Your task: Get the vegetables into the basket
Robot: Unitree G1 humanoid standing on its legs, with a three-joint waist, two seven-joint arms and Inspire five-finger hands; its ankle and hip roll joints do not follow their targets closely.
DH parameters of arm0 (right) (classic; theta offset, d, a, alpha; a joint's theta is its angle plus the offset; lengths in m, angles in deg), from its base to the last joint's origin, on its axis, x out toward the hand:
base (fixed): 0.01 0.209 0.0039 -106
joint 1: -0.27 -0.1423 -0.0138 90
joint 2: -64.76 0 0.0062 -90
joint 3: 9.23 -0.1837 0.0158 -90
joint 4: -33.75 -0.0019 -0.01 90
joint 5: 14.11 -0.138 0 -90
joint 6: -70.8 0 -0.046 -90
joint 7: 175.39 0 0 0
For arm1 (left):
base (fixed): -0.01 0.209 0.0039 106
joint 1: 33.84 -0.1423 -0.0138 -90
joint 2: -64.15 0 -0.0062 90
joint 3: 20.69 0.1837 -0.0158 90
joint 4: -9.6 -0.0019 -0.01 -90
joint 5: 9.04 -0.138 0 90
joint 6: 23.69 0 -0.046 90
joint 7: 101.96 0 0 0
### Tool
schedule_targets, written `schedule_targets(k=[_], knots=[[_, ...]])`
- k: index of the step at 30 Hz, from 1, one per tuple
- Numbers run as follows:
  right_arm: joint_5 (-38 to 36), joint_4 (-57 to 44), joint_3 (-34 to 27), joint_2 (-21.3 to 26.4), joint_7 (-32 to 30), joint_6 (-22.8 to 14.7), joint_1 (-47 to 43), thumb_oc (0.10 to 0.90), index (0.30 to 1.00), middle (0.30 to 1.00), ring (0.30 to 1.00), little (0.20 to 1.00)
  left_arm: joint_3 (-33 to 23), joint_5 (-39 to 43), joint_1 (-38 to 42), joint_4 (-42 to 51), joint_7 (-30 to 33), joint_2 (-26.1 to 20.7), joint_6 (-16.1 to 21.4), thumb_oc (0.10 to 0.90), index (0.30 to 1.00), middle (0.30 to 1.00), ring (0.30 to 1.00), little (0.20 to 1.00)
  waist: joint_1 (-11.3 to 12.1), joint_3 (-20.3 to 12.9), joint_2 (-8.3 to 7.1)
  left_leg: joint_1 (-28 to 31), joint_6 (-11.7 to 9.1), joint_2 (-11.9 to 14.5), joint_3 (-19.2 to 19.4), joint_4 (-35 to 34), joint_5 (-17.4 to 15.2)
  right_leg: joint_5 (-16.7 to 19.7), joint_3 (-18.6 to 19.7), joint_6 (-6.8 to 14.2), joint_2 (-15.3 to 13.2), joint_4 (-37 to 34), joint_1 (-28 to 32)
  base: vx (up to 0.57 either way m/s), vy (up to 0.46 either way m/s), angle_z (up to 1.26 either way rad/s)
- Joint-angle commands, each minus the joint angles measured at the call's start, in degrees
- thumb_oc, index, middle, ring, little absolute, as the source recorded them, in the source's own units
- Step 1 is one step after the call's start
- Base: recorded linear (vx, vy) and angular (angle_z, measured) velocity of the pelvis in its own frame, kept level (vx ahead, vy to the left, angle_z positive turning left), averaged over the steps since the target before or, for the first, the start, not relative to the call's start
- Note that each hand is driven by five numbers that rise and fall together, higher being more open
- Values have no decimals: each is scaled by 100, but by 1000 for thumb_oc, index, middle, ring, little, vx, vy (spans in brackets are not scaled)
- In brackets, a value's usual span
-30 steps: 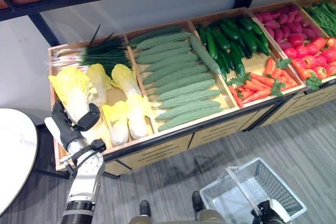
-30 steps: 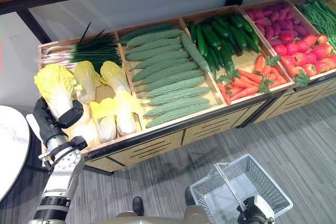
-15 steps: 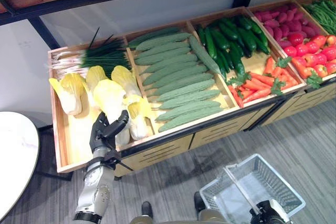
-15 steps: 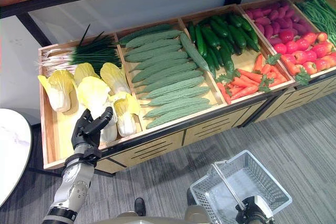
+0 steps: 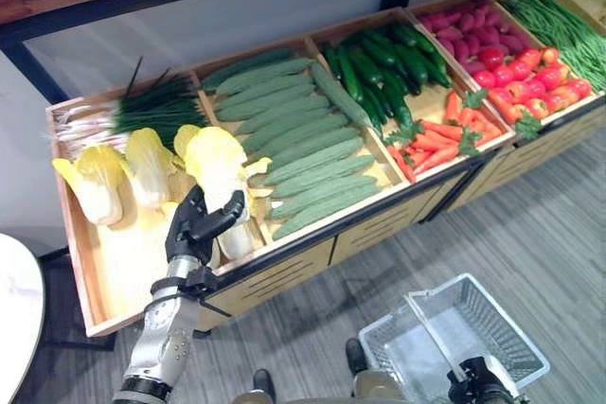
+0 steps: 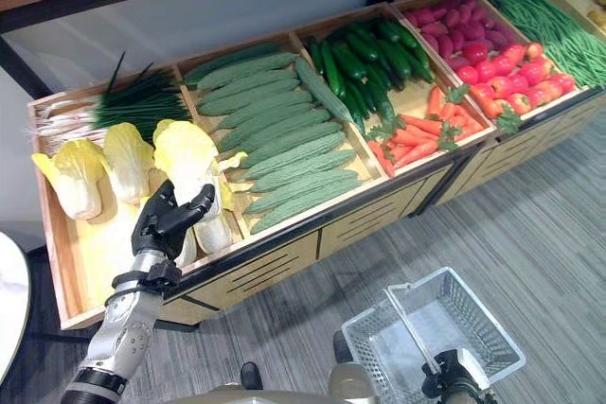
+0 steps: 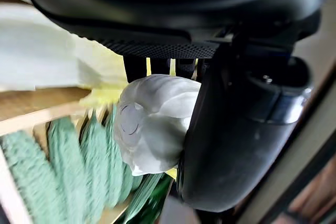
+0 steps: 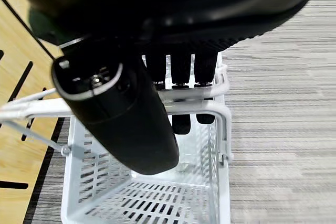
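My left hand [image 5: 193, 231] is shut on a yellow-white napa cabbage [image 5: 217, 164], which stands upright just above the cabbage bin [image 5: 106, 270]. The left wrist view has the cabbage's white base [image 7: 152, 124] pinned between my thumb [image 7: 239, 129] and my fingers. Two more cabbages [image 5: 92, 186] lie in the bin to the left. A white wire basket [image 5: 472, 321] hangs over the floor at the lower right. My right hand [image 8: 173, 77] is shut on its white handle [image 8: 199, 107]. Nothing lies inside the basket.
Along the wooden stand lie green onions [image 5: 156, 101], pale bumpy cucumbers [image 5: 294, 144], dark cucumbers [image 5: 379, 63], carrots [image 5: 440, 134], tomatoes [image 5: 530, 92], purple roots [image 5: 464, 30] and green beans [image 5: 563, 26]. A white round table [image 5: 14, 324] sits at the far left. Grey floor lies before the stand.
My left hand moved right from the bin's left end and closed on a cabbage. The camera shifted too. The right hand kept hold of the basket.
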Motion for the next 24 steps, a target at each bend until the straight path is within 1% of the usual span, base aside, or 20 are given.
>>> schedule_targets(k=[1, 2, 3, 4, 5, 6, 7, 8, 10, 11, 12, 13, 14, 15, 16, 17, 18, 20, 23, 24], knots=[[-134, -30, 151, 111, -135, -111, -59, 400, 300, 300, 300, 300, -114, -316, 657, 709, -141, -187, 832, 400, 300, 300, 300, 300, 11, -254, -169, -117, 55, 57, -86, 103, -303, 932, -49, 585, -374, 191, -676, -103, 84, -79], [-154, -37, 170, 88, -153, -110, -89, 400, 300, 300, 300, 300, -73, -392, 730, 679, -85, -250, 828, 400, 300, 300, 300, 300, 43, -211, -168, -158, 87, 50, 1, 130, -305, 852, -365, 582, -468, 254, -729, -140, 140, -79], [-169, 20, 223, 36, -156, -98, -99, 400, 300, 300, 300, 300, -77, -474, 784, 694, -47, -303, 800, 400, 300, 300, 300, 300, 113, -174, -131, -196, 133, 80, 178, 162, -323, 491, -1016, 390, -548, 534, -665, -168, 159, -84], [-150, 32, 260, 21, -154, -99, -105, 400, 300, 300, 300, 300, -83, -497, 789, 740, -19, -309, 786, 400, 300, 300, 300, 300, 119, -169, -124, -205, 139, 104, 243, 171, -314, 384, -1166, 337, -545, 634, -613, -115, 103, -43], [-150, 32, 261, 21, -154, -99, -105, 400, 300, 300, 300, 300, -83, -497, 788, 742, -18, -309, 785, 400, 300, 300, 300, 300, 117, -166, -124, -202, 139, 104, 242, 172, -315, 380, -1167, 337, -545, 638, -611, -36, 102, -62], [-126, 94, 268, -2, -168, -100, -58, 400, 300, 300, 300, 300, -125, -556, 773, 847, 0, -347, 766, 400, 300, 300, 300, 300, 169, -191, -80, -167, 130, 152, 349, 134, -364, -23, -1485, 314, -527, 1076, -419, -79, 47, -56], [-125, 91, 274, -2, -168, -103, -66, 400, 300, 300, 300, 300, -136, -559, 773, 852, 3, -348, 765, 400, 300, 300, 300, 300, 176, -171, -105, -230, 155, 172, 445, 169, -254, 68, -1499, 251, -520, 1068, -474, -81, 108, -78], [-121, 192, 223, -9, -184, -93, -10, 400, 300, 300, 300, 300, -140, -594, 727, 988, -17, -376, 724, 400, 300, 300, 300, 300, 203, -209, -65, -182, 170, 165, 472, 108, -326, -250, -1572, 261, -524, 1616, -295, -108, 32, -59], [-120, 201, 217, -11, -186, -103, 27, 400, 300, 300, 300, 300, -150, -630, 724, 1051, -7, -399, 721, 400, 300, 300, 300, 300, 211, -223, -58, -197, 167, 176, 529, 104, -307, -338, -1633, 232, -524, 1710, -210, -63, 31, -34], [-134, 263, 185, -26, -196, -91, 47, 400, 300, 300, 300, 300, -166, -686, 722, 1085, 4, -406, 687, 400, 300, 300, 300, 300, 244, -281, -66, -224, 173, 181, 640, 100, -288, -387, -1754, 226, -541, 1797, -44, -66, -37, -11], [-149, 275, 155, -38, -204, -84, 56, 400, 300, 300, 300, 300, -197, -709, 716, 1123, 24, -423, 675, 400, 300, 300, 300, 300, 285, -316, -92, -229, 162, 194, 727, 100, -268, -368, -1849, 238, -580, 1750, 78, -66, -37, -21], [-149, 275, 155, -38, -204, -84, 57, 400, 300, 300, 300, 300, -197, -709, 716, 1124, 24, -423, 675, 400, 300, 300, 300, 300, 286, -315, -92, -227, 162, 194, 728, 100, -268, -368, -1849, 239, -579, 1749, 80, -37, -116, -37], [-149, 292, 147, -71, -204, -60, 88, 400, 300, 300, 300, 300, -269, -757, 685, 1157, 68, -442, 677, 400, 300, 300, 300, 300, 361, -416, -161, -244, 119, 215, 930, 113, -234, -290, -2114, 283, -686, 1364, 371, -32, -106, -41], [-147, 270, 158, -70, -206, -63, 89, 400, 300, 300, 300, 300, -291, -767, 669, 1167, 67, -455, 680, 400, 300, 300, 300, 300, 385, -437, -185, -238, 100, 220, 988, 117, -206, -257, -2208, 307, -707, 1202, 439, -31, -106, -63], [-147, 268, 159, -72, -206, -61, 92, 400, 300, 300, 300, 300, -291, -767, 666, 1168, 66, -457, 680, 400, 300, 300, 300, 300, 386, -435, -186, -231, 97, 221, 990, 116, -203, -246, -2210, 307, -703, 1180, 454, -8, -95, -69], [-127, 270, 169, -73, -221, -61, 108, 400, 300, 300, 300, 300, -347, -813, 617, 1196, 88, -456, 692, 400, 300, 300, 300, 300, 399, -496, -205, -197, 69, 247, 1089, 117, -168, -354, -2297, 304, -650, 959, 498, 14, -187, -73], [-130, 194, 172, -63, -228, -75, 187, 400, 300, 300, 300, 300, -352, -825, 615, 1246, 108, -428, 691, 400, 300, 300, 300, 300, 350, -522, -190, -191, -1, 327, 1141, 152, -96, -521, -2282, 251, -527, 766, 564, 5, -252, -53], [-172, 208, 128, -42, -267, -57, 231, 400, 300, 300, 300, 300, -311, -799, 673, 1269, 151, -358, 678, 400, 300, 300, 300, 300, 285, -512, -138, -215, -108, 449, 1155, 143, 53, -724, -2266, 161, -374, 499, 680, -31, -257, -39], [-232, 236, 65, -27, -309, -42, 269, 400, 300, 300, 300, 300, -261, -796, 708, 1327, 161, -332, 665, 400, 300, 300, 300, 300, 247, -500, -95, -204, -186, 536, 1187, 142, 147, -798, -2268, 114, -273, 374, 748, -34, -177, -18], [-329, 261, -11, -13, -371, -34, 283, 400, 300, 300, 300, 300, -209, -811, 738, 1342, 197, -300, 657, 400, 300, 300, 300, 300, 211, -479, -37, -208, -271, 636, 1199, 154, 256, -843, -2231, 54, -172, 326, 777, -44, -260, -39]])
